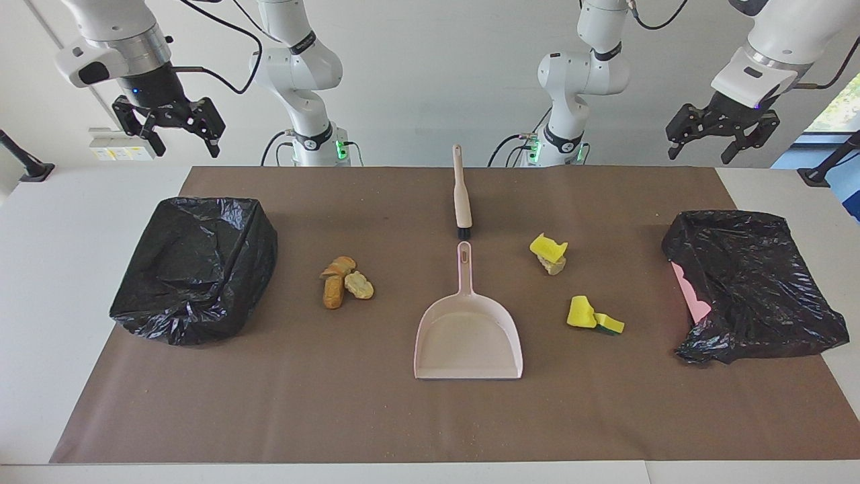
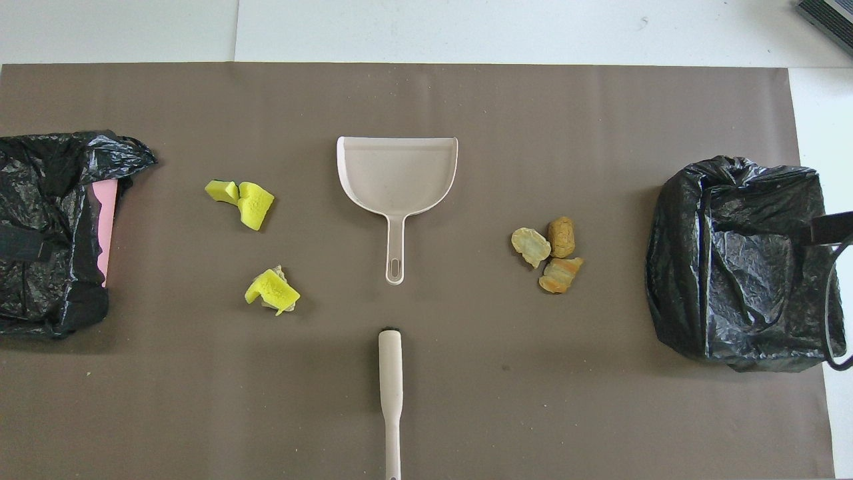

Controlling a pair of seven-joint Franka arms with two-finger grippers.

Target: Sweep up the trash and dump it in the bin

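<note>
Brown table [image 1: 403, 417] has trash [image 1: 346, 281] lying unswept. Left gripper [image 1: 722, 138] and right gripper [image 1: 171, 128] wait up high, released. Next, grab brush [image 1: 462, 195] and dustpan [image 1: 468, 329].

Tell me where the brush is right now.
The brush lies on the brown mat at mid-table, nearer to the robots than the dustpan, bristles close to the dustpan's handle tip. Neither gripper touches it.

table [image 1: 40, 282] | brown mat [image 1: 376, 417] | on it: dustpan [image 1: 468, 336], brush [image 1: 461, 195], trash [image 1: 346, 281], two bins [image 1: 195, 269]
</note>
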